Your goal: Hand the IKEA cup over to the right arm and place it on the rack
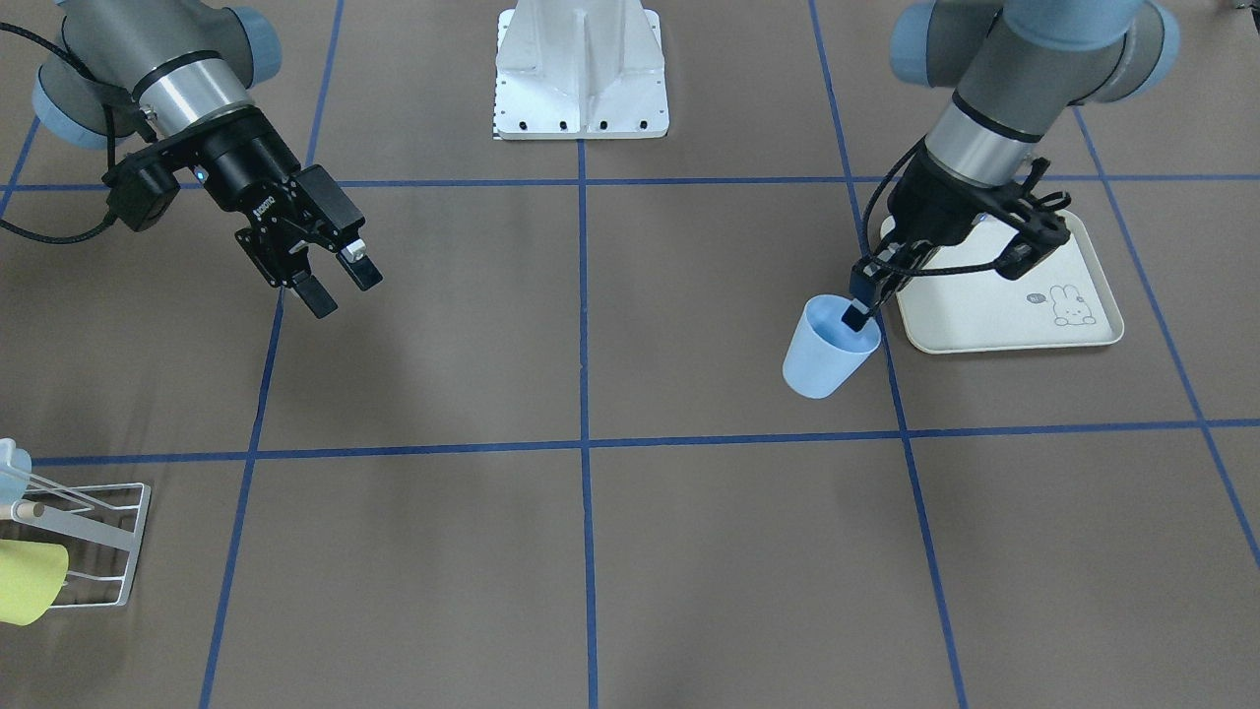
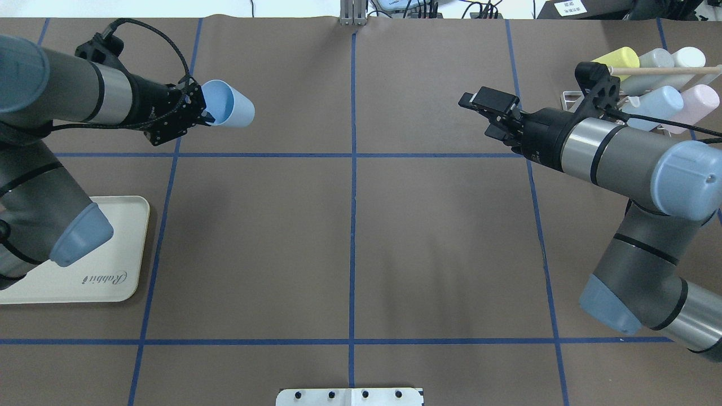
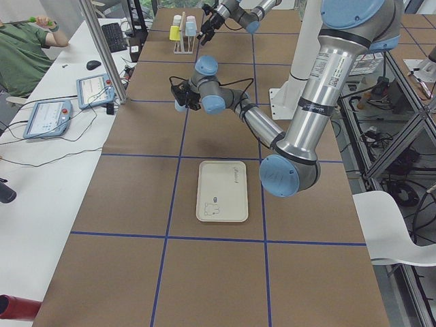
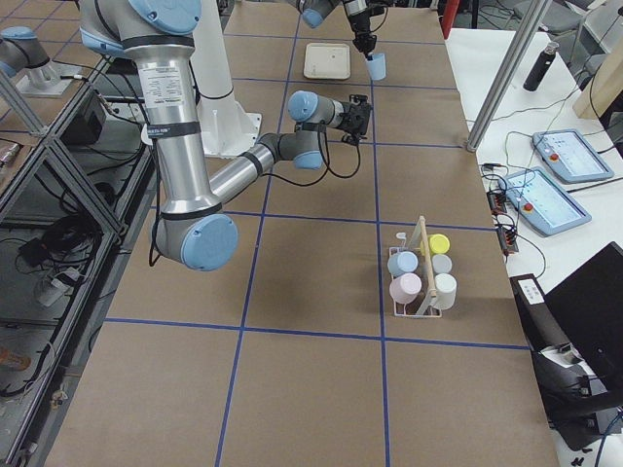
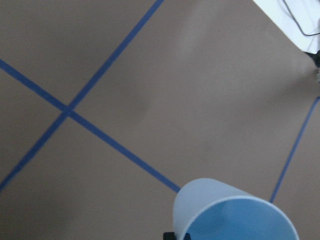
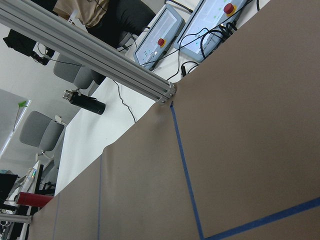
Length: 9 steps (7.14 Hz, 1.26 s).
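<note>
The light-blue IKEA cup (image 1: 825,356) (image 2: 231,110) (image 5: 235,215) hangs tilted from my left gripper (image 1: 854,317) (image 2: 206,118), which is shut on its rim with one thin finger inside the mouth. This is just beside the cream tray (image 1: 1004,307). My right gripper (image 1: 343,288) (image 2: 475,117) is open and holds nothing, hovering above the table on the other side, far from the cup. The white wire rack (image 1: 84,530) (image 2: 567,100) (image 4: 419,282) with its wooden peg stands at the table's far right corner, behind the right gripper.
Several pastel cups (image 2: 657,84) sit on the rack, including a yellow one (image 1: 25,581). The rabbit-printed tray (image 2: 84,282) lies under the left arm. The white robot base (image 1: 581,74) sits at the near middle edge. A person and control pendants are at a side desk (image 3: 41,116).
</note>
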Motion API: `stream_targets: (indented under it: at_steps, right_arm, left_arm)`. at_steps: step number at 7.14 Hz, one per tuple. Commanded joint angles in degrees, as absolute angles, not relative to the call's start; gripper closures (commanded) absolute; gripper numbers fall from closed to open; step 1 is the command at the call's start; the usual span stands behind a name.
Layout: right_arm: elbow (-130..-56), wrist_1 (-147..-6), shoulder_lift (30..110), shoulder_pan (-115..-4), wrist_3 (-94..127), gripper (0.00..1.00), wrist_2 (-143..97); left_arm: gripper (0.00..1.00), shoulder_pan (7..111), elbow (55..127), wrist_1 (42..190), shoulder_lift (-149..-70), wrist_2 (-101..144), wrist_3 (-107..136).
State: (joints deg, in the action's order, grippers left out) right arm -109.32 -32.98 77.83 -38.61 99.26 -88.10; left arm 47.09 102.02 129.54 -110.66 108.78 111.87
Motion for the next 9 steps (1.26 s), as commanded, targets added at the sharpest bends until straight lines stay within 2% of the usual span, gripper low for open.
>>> stream_targets:
  at_steps: [1,5,9]
  right_arm:
    - [-109.5,-33.0,74.3,-38.3,104.9,0.00,-88.2]
    - [-107.9,-29.2,68.2,-35.4,113.4,0.00,-87.9]
    - [-105.2,-25.3,65.5,-34.7,117.9,0.00,-87.9]
  left_arm:
    - [1.00,41.9,97.1,148.8,-110.9,97.9,127.3]
    - [1.00,34.6,94.9,173.1,-113.5,78.8,149.3]
    - [1.00,26.2,91.7,178.4,-121.2,71.1,149.9]
